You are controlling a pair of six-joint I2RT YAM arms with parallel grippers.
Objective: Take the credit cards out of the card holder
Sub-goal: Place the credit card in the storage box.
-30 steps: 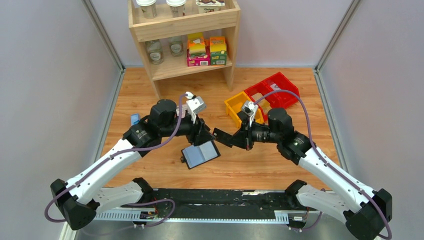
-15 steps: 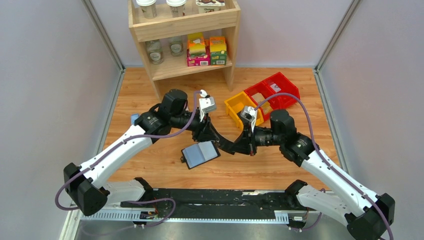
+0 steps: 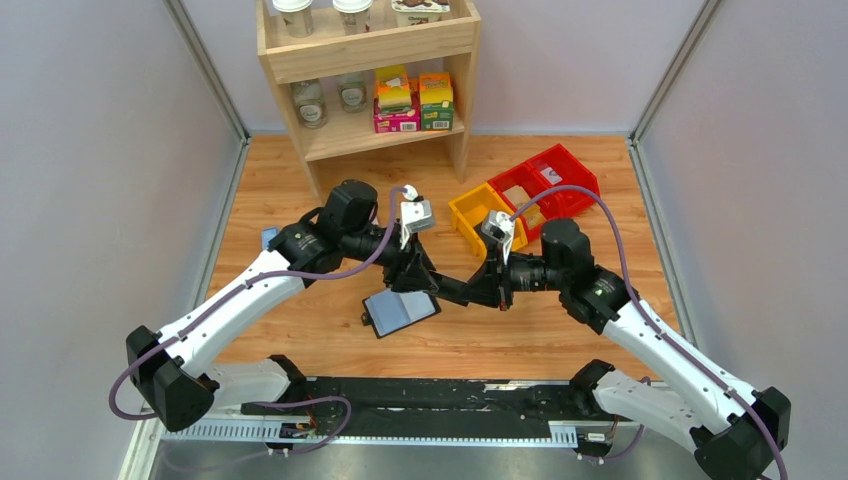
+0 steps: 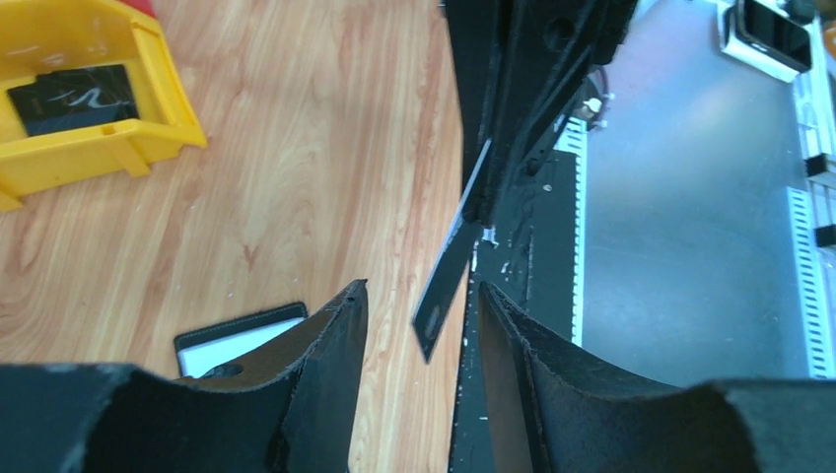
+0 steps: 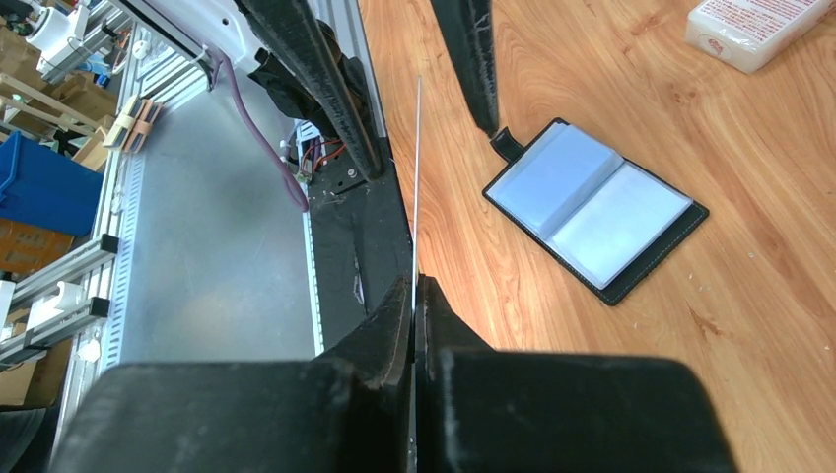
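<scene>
The card holder (image 3: 400, 310) lies open on the wooden table, its grey-blue pockets facing up; it also shows in the right wrist view (image 5: 592, 207) and as a corner in the left wrist view (image 4: 237, 340). My right gripper (image 5: 415, 283) is shut on a dark credit card (image 5: 416, 177) held edge-on above the table. My left gripper (image 4: 422, 288) is open, and the free end of that credit card (image 4: 449, 281) hangs between its fingers without touching either. From above, the left gripper (image 3: 424, 284) and the right gripper (image 3: 468, 290) meet just right of the holder.
A yellow bin (image 4: 148, 118) holds another black card (image 4: 74, 99); red bins (image 3: 545, 180) sit behind it. A wooden shelf (image 3: 370, 60) with jars and boxes stands at the back. A pink-and-white box (image 5: 754, 25) and a small blue box (image 3: 270, 238) lie on the table.
My left arm swung right toward the right gripper, and its fingers now straddle the card's free end. The right gripper shifted slightly, still holding the card.
</scene>
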